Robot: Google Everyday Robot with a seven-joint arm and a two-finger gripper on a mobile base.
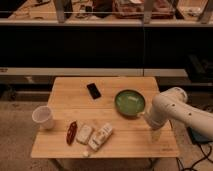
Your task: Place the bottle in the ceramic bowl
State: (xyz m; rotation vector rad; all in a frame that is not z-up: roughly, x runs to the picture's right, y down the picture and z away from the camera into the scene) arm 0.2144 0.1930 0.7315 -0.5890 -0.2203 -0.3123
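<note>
A light wooden desk [65,145] stands on a speckled floor, with dark shelving and a pale horizontal rail behind it and cluttered surfaces along the far top of the room.

The bottle [101,136] lies on its side near the desk's near edge, about the middle, slanted from near-left to far-right. Just left of it lies a flat white packet [84,133], and left of that a slender dark red object [71,132]. A white cup [43,117] stands upright near the left edge, and a black phone [93,90] lies flat toward the far side.

The green bowl [130,102] sits right of centre, well apart from the bottle.

The white arm [172,107] reaches in from the right, its bend just beside the bowl's right rim. The gripper [154,131] hangs over the desk's near-right part, right of the bottle and apart from it; whether it is spread or pressed together I cannot tell.
</note>
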